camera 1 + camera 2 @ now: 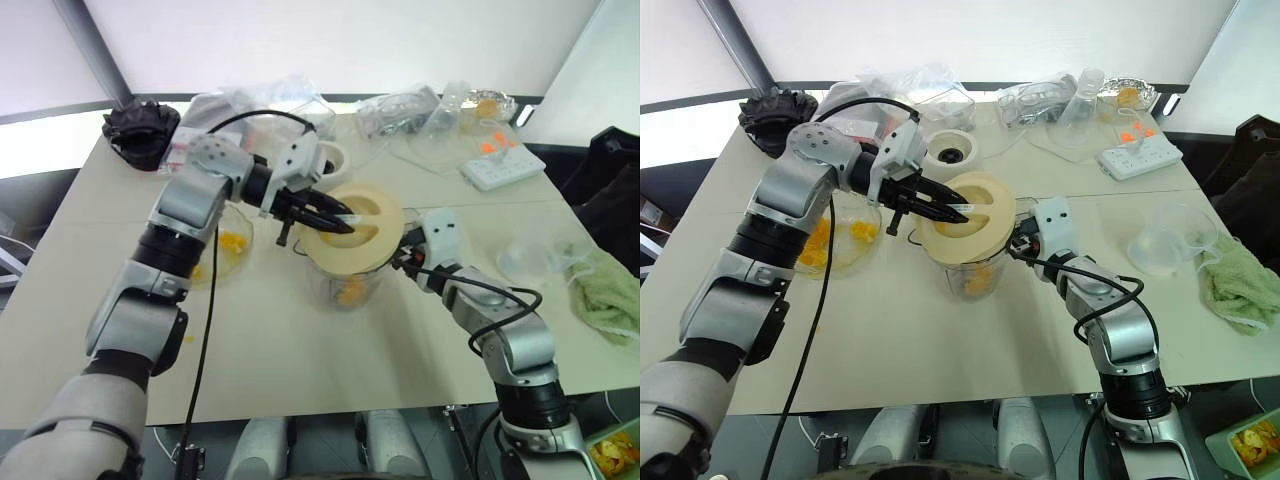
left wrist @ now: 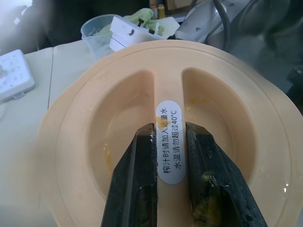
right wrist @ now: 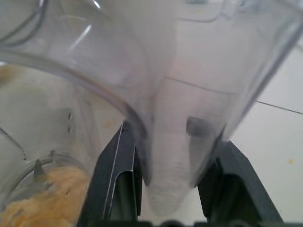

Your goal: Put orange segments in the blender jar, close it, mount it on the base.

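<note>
The blender jar (image 1: 970, 275) stands mid-table with orange segments (image 3: 42, 194) at its bottom. A flat cream lid (image 1: 352, 225) lies on its mouth. My left gripper (image 2: 169, 130) reaches in from the left and is shut on the lid's raised middle ridge, which bears a white label. From the right, my right gripper (image 3: 173, 137) is shut on the jar's handle (image 3: 173, 161). More orange segments (image 1: 815, 245) lie in a shallow glass bowl (image 1: 870, 212) left of the jar. The white base (image 1: 948, 152) stands behind the jar.
A white power strip (image 1: 1140, 152) lies at the back right, with clear bags and containers along the far edge. A clear plastic cup (image 1: 1170, 238) and a green cloth (image 1: 1240, 285) sit right of my right arm. A black bundle (image 1: 140, 130) is at the back left corner.
</note>
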You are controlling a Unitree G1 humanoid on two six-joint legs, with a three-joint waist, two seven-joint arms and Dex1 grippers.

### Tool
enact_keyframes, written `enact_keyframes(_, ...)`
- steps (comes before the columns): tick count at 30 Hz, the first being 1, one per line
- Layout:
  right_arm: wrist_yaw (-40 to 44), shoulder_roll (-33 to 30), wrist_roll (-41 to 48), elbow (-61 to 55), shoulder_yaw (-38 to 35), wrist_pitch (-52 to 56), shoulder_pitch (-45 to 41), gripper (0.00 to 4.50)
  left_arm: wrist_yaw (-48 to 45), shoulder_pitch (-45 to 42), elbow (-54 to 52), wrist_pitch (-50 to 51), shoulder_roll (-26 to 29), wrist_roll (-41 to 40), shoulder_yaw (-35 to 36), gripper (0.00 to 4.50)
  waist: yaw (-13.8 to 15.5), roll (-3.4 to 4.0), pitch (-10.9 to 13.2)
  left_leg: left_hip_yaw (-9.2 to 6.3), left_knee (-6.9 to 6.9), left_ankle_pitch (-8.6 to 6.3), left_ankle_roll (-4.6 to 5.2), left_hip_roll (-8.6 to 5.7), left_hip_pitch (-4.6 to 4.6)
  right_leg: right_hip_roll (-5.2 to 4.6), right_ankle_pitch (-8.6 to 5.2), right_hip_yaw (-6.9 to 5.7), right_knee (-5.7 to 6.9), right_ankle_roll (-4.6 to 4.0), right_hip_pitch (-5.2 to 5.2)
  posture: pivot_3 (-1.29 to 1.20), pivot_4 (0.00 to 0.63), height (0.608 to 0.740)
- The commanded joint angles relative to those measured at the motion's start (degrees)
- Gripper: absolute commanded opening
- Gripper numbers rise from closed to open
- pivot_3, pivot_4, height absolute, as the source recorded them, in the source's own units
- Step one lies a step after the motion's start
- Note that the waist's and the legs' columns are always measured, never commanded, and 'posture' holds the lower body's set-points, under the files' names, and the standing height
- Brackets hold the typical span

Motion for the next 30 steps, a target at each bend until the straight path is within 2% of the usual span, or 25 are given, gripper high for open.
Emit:
enact_keyframes(1, 1.4, 1.4, 2.2, -2.3, -3.8, -4.3, 1.3, 0.92, -1.3, 1.3, 1.0, 0.0, 0.6, 2.2, -1.9, 0.28, 0.0, 0.0, 0.0, 0.0, 0.0, 0.0, 0.0, 0.0, 0.0, 0.0, 0.0, 0.0, 0.0, 0.0, 0.0, 0.0, 0.15, 0.74)
enact_keyframes(5, 2.5, 4.0, 6.2, -1.8, -7.5, -4.9, 2.7, 0.92, -1.9, 1.8, 0.7, 0.1, 1.2, 2.5, -2.3, 0.28, -0.1, 0.0, 0.0, -0.02, 0.0, 0.0, 0.0, 0.01, 0.0, 0.0, 0.0, 0.0, 0.0, 0.0, 0.0, 0.0, 0.15, 0.74)
enact_keyframes(10, 4.8, 9.6, 15.9, -1.7, -13.2, -4.2, 3.3, 0.92, -2.4, 2.3, 1.2, -0.6, 1.6, 3.3, -3.1, 0.28, -0.4, -0.01, 0.0, -0.07, -0.02, 0.0, 0.01, 0.03, 0.0, 0.04, 0.0, 0.0, 0.0, 0.0, -0.01, 0.0, 0.15, 0.74)
enact_keyframes(17, 5.8, 12.9, 21.2, -2.9, -14.7, -3.9, 3.9, 0.92, -2.0, 2.4, 2.4, -1.6, 1.4, 4.0, -3.5, 0.28, -0.4, 0.0, 0.0, -0.1, -0.06, 0.0, 0.01, 0.06, 0.04, 0.06, -0.01, 0.01, 0.01, -0.01, -0.03, 0.0, 0.15, 0.74)
enact_keyframes(21, 4.9, 12.5, 19.1, -2.8, -14.3, -5.1, 3.7, 0.92, -2.1, 3.1, 1.1, -1.1, 1.6, 3.8, -3.7, 0.28, -0.4, 0.0, 0.0, -0.09, -0.06, 0.0, 0.01, 0.05, 0.04, 0.06, -0.01, 0.02, 0.01, -0.01, -0.03, 0.0, 0.15, 0.74)
enact_keyframes(30, 1.1, 9.1, 6.6, -1.4, -11.4, -15.2, 0.1, 0.92, -2.5, 5.5, -3.0, 1.0, 3.2, 3.1, -3.8, 0.28, 0.0, 0.01, 0.0, -0.09, -0.03, 0.0, 0.0, 0.03, 0.05, 0.04, -0.01, 0.0, 0.01, -0.01, 0.02, 0.0, 0.15, 0.74)
